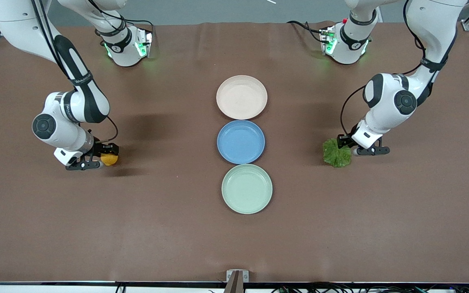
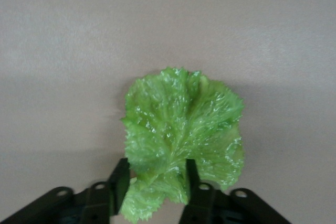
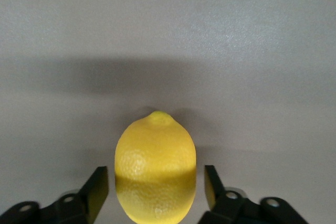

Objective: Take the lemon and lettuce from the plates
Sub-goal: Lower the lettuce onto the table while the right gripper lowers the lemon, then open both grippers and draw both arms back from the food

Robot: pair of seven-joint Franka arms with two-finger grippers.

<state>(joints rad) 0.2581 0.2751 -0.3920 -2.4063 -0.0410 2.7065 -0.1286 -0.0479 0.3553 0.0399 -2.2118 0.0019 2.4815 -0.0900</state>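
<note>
Both arms are low at the brown table [image 1: 177, 228], one at each end. The right gripper [image 1: 103, 158] sits at the right arm's end with the lemon [image 1: 109, 159] between its fingers [image 3: 96, 191]. In the right wrist view there's a clear gap on both sides of the lemon [image 3: 155, 169], so the fingers are spread and not touching it; it looks to be resting on the table, though that contact is hard to confirm.

At the left arm's end, the left gripper [image 1: 343, 145] is opening its fingers [image 2: 119, 178] around the lettuce [image 1: 336, 153], and the leaf [image 2: 181, 140] fans out ahead of the fingertips just over the cloth.

Between the two grippers, well apart from each, runs a line of empty dishes: beige-pink plate [image 1: 241, 97], blue plate [image 1: 240, 141], mint green plate [image 1: 246, 188].
</note>
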